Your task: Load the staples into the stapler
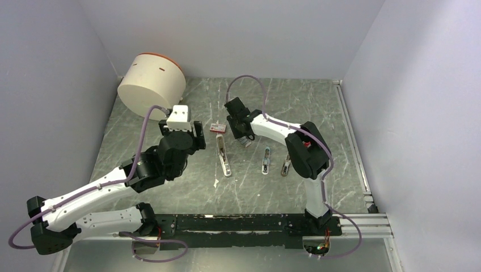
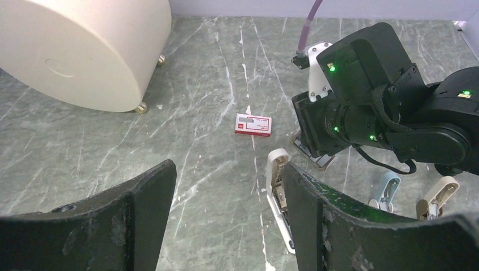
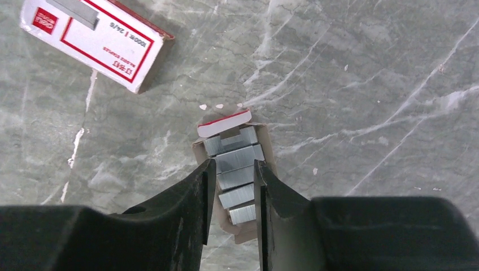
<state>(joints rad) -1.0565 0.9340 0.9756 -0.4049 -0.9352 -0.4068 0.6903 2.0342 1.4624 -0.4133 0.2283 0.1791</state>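
Note:
The staples' red and white box (image 3: 96, 36) lies flat at the upper left of the right wrist view, and shows again as the box (image 1: 217, 127) and the box (image 2: 253, 125). Its cardboard tray (image 3: 226, 125) lies pulled out, holding several silver staple strips (image 3: 237, 158). My right gripper (image 3: 233, 169) hangs over the tray with its jaws narrowed around the strips and a gap still showing; I cannot tell whether the pads touch them. The white stapler (image 1: 224, 158) lies opened on the table. My left gripper (image 2: 229, 186) stands open just left of the stapler (image 2: 277, 192), holding nothing.
A large cream drum (image 1: 152, 85) lies tipped at the back left. A small blue stapler (image 1: 265, 160) and a beige one (image 1: 286, 164) lie to the right of the white one. Grey walls close in three sides, and a black rail (image 1: 238, 222) runs along the near edge.

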